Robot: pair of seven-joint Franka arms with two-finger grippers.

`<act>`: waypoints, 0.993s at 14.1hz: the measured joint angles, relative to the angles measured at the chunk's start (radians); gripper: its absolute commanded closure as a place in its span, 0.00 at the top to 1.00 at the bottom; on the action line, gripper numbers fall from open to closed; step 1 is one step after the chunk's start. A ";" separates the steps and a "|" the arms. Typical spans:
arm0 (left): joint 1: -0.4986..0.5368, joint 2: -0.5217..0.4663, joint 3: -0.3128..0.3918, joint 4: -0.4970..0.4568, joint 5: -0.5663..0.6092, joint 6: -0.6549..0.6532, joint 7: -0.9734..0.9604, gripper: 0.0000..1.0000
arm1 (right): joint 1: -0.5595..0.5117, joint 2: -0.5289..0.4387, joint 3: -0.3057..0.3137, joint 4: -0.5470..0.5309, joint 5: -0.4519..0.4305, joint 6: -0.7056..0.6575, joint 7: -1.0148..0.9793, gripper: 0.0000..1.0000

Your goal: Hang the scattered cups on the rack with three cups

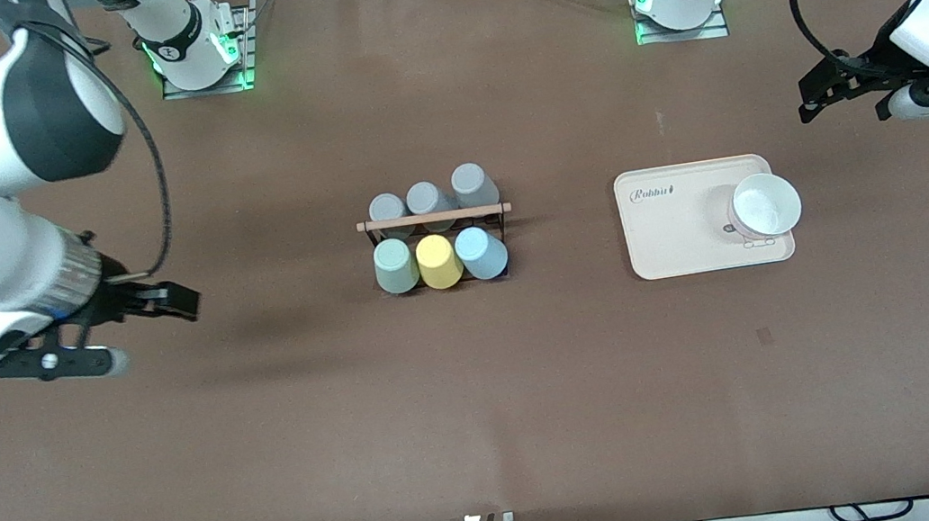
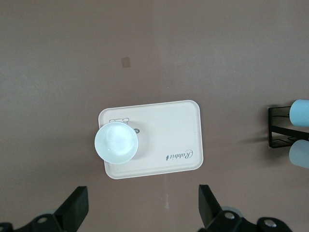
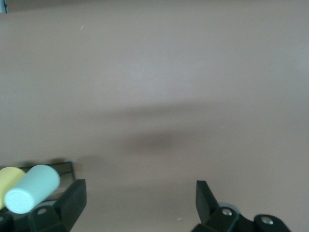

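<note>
The small black wire rack [image 1: 436, 237] with a light wooden rod [image 1: 433, 217] across its top is seen in the middle of the brown worktop [image 1: 485, 403], and everything else is placed from it. Six cups are hung on its pegs, tipped with their bottoms pointing up and out, so they are kept off the worktop. The row nearer the front camera is made of the pale mint green plain cup [image 1: 395, 266] at the end toward the right arm, the yellow cup [image 1: 438, 261] in the middle, and the light blue plain cup [image 1: 482, 253] at the end toward the left arm. They are smooth, small and have no handles. Three grey cups [image 1: 428, 196] are hung in the row farther from the camera. No cup is left lying loose, so the hanging job looks finished. Toward the left arm's end from the rack, a cream tray with rounded corners [image 1: 680, 239] is laid flat, and a white round bowl [image 1: 766, 204] is sat on it. The left tool [image 2: 142, 205] is held up over the worktop past the tray, with its fingers wide apart and nothing in them. The right tool [image 3: 140, 203] is held over bare worktop toward the right arm's end from the rack, fingers apart and empty too. The left arm seems to be parked out of the way, while the right arm is still moving.
</note>
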 measured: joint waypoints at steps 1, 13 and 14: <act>0.000 0.000 0.000 0.000 0.002 -0.001 0.000 1.00 | -0.021 -0.020 -0.003 0.000 -0.006 -0.005 -0.031 1.00; -0.004 0.027 -0.002 0.060 0.037 -0.091 0.000 1.00 | -0.203 -0.129 0.018 -0.043 -0.006 -0.056 -0.305 1.00; -0.004 0.029 -0.002 0.061 0.037 -0.091 0.000 1.00 | -0.204 -0.148 0.018 -0.081 -0.006 -0.048 -0.305 1.00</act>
